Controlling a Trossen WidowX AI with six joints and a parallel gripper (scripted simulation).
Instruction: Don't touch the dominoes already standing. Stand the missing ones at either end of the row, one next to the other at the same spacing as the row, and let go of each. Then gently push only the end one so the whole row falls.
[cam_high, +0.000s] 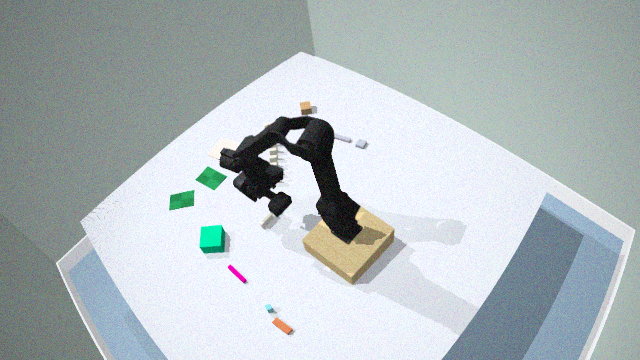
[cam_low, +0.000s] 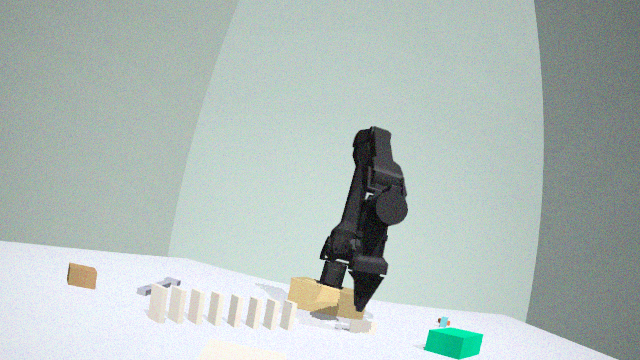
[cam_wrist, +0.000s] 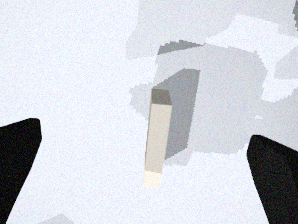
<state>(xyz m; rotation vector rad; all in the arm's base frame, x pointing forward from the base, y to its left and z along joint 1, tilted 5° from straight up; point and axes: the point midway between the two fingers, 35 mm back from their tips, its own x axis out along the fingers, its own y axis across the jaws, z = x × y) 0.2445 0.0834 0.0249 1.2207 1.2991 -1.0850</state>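
Several cream dominoes (cam_low: 235, 311) (cam_high: 273, 155) stand upright in an evenly spaced row; in the top view the arm hides part of it. A loose cream domino (cam_high: 268, 220) (cam_low: 361, 326) (cam_wrist: 158, 137) lies on its long narrow side, apart from the row, beyond its right end in the exterior view. My gripper (cam_low: 360, 309) (cam_wrist: 147, 139) is open and empty, low above the loose domino. In the wrist view the domino lies between the two widely spread fingers, touching neither, with its length running roughly up and down the picture.
The arm's wooden base (cam_high: 350, 260) is near the loose domino. A green cube (cam_high: 212, 239) (cam_low: 454, 343), magenta stick (cam_high: 237, 274), cyan block (cam_high: 269, 308) and orange block (cam_high: 283, 326) lie on the other side. Green patches (cam_high: 211, 178), a cream square (cam_low: 240, 351) and a brown block (cam_low: 82, 276) also show.
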